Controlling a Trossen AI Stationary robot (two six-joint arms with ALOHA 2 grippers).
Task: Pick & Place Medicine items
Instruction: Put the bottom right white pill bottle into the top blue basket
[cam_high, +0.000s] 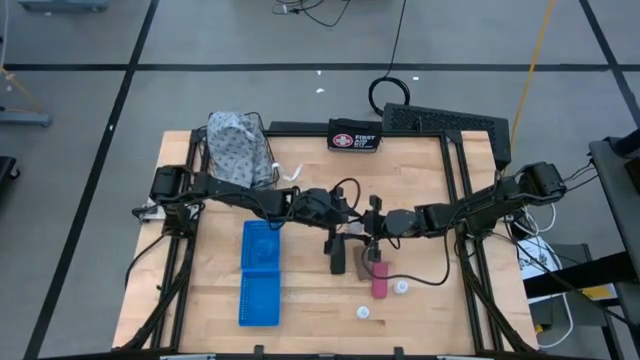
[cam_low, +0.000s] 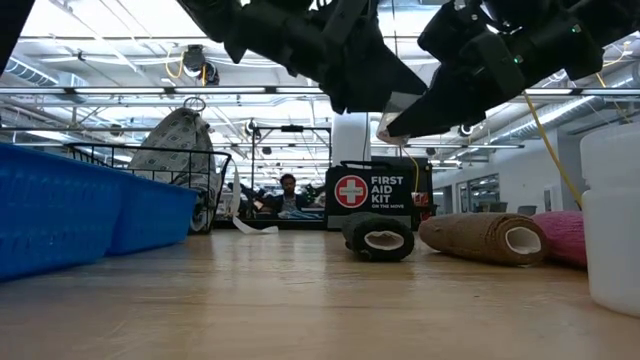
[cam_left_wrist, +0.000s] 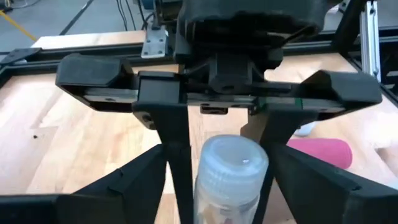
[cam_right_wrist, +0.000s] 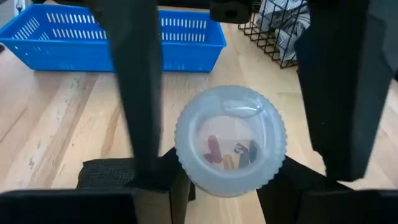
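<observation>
Wooden table (cam_high: 215, 345) is lying bare toward 6 o'clock while the right gripper (cam_high: 373, 229) is clamping a white bottle (cam_right_wrist: 230, 140) between the left gripper's (cam_high: 352, 222) spread fingers (cam_left_wrist: 176, 162).

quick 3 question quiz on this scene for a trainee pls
1. True or false: the pink tube lies on the table, outside the blue basket.
2. Which gripper grips the small white-capped bottle? A left, B right, C neither.
3. In the low view, what lies right beside the black roll?
Key: 1 true; 2 B, the right gripper; 3 the brown roll.
</observation>
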